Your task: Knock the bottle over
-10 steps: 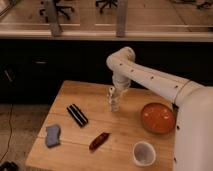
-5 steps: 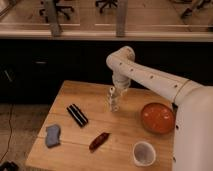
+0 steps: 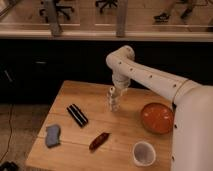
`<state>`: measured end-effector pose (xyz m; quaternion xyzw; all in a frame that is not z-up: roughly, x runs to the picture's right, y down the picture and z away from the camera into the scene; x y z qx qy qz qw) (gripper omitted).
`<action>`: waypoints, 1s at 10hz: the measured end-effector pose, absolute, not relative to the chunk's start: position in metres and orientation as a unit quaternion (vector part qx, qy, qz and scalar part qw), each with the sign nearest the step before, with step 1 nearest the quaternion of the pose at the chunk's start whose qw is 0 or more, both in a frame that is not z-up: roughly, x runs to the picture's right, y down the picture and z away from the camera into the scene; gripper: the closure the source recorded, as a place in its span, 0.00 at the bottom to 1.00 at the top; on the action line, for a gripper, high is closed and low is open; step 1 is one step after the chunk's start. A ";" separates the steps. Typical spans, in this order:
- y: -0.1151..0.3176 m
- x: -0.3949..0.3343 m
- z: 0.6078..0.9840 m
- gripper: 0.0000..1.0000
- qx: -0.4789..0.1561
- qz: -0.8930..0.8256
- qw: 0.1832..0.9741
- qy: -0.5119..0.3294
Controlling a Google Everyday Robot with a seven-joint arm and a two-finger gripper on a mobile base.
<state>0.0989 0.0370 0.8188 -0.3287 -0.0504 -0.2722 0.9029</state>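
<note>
Wooden tabletop (image 3: 75,95) mid-frame, small slim clear bottle (image 3: 114,105) upright at its centre, white arm's gripper (image 3: 113,94) closed at the bottle's top, black bar (image 3: 77,114) left, blue-grey cloth (image 3: 52,135) and reddish-brown oblong (image 3: 99,140) lower left, orange bowl (image 3: 157,117) right, translucent white cup (image 3: 143,153) lower right, all apart from the bottle.

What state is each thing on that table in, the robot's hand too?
bottle: upright, directly under the gripper.
gripper: shut, at the bottle's top.
white cup: upright, mouth up.
red bowl: right way up.
black bar: lying flat.
blue cloth: lying flat.
reddish packet: lying flat.
</note>
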 end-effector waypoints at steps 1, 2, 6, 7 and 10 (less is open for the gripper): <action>0.037 0.099 0.818 0.98 -0.328 -0.274 0.902 -0.050; 0.036 0.094 0.819 0.98 -0.326 -0.279 0.902 -0.050; 0.035 0.089 0.819 0.98 -0.321 -0.285 0.902 -0.053; 0.034 0.088 0.820 0.98 -0.320 -0.288 0.901 -0.055; 0.035 0.084 0.819 0.98 -0.319 -0.295 0.899 -0.057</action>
